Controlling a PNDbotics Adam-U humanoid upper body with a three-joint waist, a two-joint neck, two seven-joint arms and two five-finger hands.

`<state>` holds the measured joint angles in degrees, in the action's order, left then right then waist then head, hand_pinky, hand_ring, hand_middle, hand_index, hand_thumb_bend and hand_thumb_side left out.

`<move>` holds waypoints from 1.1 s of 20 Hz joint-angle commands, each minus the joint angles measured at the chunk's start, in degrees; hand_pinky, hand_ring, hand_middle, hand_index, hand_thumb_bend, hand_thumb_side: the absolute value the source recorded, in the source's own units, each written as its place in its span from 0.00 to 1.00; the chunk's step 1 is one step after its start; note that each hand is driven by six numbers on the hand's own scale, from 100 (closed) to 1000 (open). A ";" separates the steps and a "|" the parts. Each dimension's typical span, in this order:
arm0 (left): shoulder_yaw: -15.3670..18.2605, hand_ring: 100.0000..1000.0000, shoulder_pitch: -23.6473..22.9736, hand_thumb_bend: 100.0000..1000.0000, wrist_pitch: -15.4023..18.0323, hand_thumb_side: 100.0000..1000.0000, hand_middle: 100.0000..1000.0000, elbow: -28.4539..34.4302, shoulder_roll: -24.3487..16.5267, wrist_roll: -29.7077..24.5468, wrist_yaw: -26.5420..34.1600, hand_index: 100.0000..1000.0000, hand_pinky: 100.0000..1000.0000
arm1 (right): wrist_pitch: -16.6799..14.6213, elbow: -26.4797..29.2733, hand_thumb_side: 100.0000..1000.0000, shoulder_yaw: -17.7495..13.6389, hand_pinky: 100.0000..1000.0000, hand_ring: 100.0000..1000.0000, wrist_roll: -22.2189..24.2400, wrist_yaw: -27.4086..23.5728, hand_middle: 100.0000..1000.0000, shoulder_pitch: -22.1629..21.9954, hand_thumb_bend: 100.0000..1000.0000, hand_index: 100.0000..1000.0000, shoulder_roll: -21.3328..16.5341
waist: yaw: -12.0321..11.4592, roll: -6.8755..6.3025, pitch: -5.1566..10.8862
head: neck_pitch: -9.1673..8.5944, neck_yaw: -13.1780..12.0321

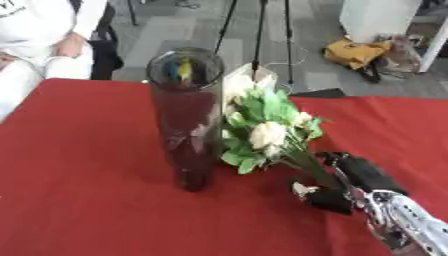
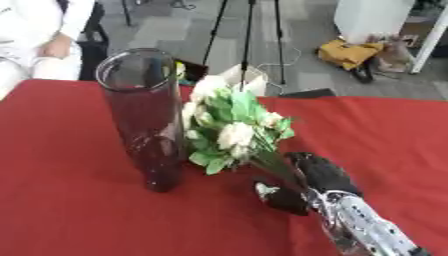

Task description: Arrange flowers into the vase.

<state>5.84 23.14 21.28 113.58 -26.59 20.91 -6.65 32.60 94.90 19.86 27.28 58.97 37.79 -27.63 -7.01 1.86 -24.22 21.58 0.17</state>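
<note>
One tall glass vase (image 1: 185, 120) is standing upright at frame centre on the red table (image 1: 79, 200). Just right of it, one white-flowered bunch (image 1: 267, 132) is leaning, its stems lying between the spread fingers of the open right hand (image 1: 346, 187), lower right.

We find no text, label, brand, number or sign that we can read anywhere in these two views. At the top left corner of the left eye view, a person's white garment (image 1: 26, 20) carries a small dark mark at its upper edge, but we cannot make it out as letters. The yellow object on the floor (image 1: 354, 51) at the upper right shows no wording we can read, and the same holds for the white cabinet (image 2: 376, 17) behind it. The vase (image 1: 185, 115), the flowers (image 1: 267, 132) and the red tablecloth (image 1: 79, 190) show no readable print.
</note>
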 commanded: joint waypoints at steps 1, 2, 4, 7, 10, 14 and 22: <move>0.47 0.94 -0.11 0.00 -0.09 1.00 0.93 1.02 -0.72 0.24 -0.38 0.89 0.82 | -0.07 2.32 0.89 -0.91 0.69 0.88 -0.28 0.79 0.81 0.41 0.31 0.97 -1.80 | 0.27 -0.30 1.04 | -0.95 -0.72; 0.50 0.94 -0.12 0.00 -0.10 1.00 0.93 1.02 -0.73 0.29 -0.44 0.89 0.82 | -0.11 2.52 0.89 -0.95 0.69 0.88 -0.04 0.74 0.81 0.26 0.33 0.97 -1.85 | 0.43 -0.32 1.06 | -0.96 -1.05; 0.47 0.94 0.03 0.00 -0.05 1.00 0.93 1.02 -0.76 0.32 -0.49 0.89 0.82 | -0.07 2.79 0.89 -1.15 0.69 0.88 0.36 0.47 0.81 0.12 0.34 0.97 -1.91 | 0.61 -0.32 1.03 | -1.00 -1.33; 0.31 0.94 0.24 0.00 -0.06 1.00 0.93 1.02 -0.67 0.19 -0.45 0.89 0.82 | -0.01 2.87 0.88 -1.30 0.69 0.88 0.55 0.15 0.81 0.25 0.35 0.97 -2.16 | 0.57 -0.27 0.76 | -1.14 -0.96; 0.15 0.94 0.47 0.00 -0.06 1.00 0.93 1.02 -0.46 0.00 -0.29 0.89 0.83 | 0.18 1.45 0.88 -1.31 0.69 0.88 0.44 0.09 0.82 0.92 0.37 0.97 -2.80 | 0.06 -0.35 0.43 | -1.51 -0.07; -0.04 0.94 0.81 0.00 -0.05 1.00 0.93 1.02 -0.43 -0.27 -0.05 0.89 0.83 | -0.16 -1.35 0.88 -1.22 0.69 0.88 -0.62 0.61 0.82 2.13 0.37 0.97 -4.02 | -0.59 -0.46 0.28 | -1.85 0.73; -0.31 0.94 1.06 0.00 -0.01 1.00 0.93 1.02 -0.36 -0.82 0.24 0.89 0.83 | -1.04 -4.61 0.87 -1.42 0.67 0.86 -1.60 0.71 0.80 3.77 0.36 0.96 -5.39 | -1.12 -0.56 -0.20 | -2.24 1.39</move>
<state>5.51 23.45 21.26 113.58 -26.14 20.36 -6.58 31.74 90.15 19.09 25.89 59.60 40.48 -31.50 -8.10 1.51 -25.50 20.07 1.35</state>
